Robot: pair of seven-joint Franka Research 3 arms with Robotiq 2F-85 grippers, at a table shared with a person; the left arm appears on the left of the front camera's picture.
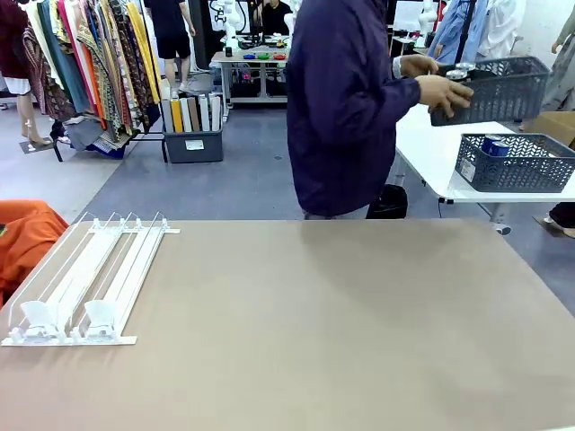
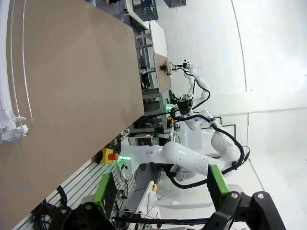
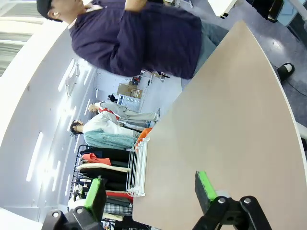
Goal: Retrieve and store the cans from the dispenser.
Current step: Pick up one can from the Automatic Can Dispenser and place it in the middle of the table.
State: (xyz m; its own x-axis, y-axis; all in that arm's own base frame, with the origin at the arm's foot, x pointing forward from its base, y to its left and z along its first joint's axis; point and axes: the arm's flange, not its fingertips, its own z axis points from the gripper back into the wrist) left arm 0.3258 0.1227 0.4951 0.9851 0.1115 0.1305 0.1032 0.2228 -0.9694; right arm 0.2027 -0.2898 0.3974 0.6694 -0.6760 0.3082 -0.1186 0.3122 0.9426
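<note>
The dispenser [image 1: 85, 283] lies on the left of the brown table [image 1: 341, 332], its two lanes holding no cans and the white pusher blocks at the near end. Blue cans [image 1: 494, 144] sit in a dark grey basket [image 1: 517, 166] on a white side table at the right. A person in a dark jacket [image 1: 346, 99] holds a second grey basket [image 1: 499, 90] with a silver can top [image 1: 458, 74] at its rim. My left gripper [image 2: 160, 189] is open, off the table's edge, with the dispenser [image 2: 9, 129] not far off. My right gripper [image 3: 149, 189] is open above the table; the dispenser [image 3: 136, 167] lies beyond.
The person stands at the far edge of the table, turned toward the white side table [image 1: 431, 153]. Clothes racks [image 1: 90, 63] and a grey bin [image 1: 193, 135] stand in the background. An orange cloth [image 1: 27, 238] lies left of the dispenser.
</note>
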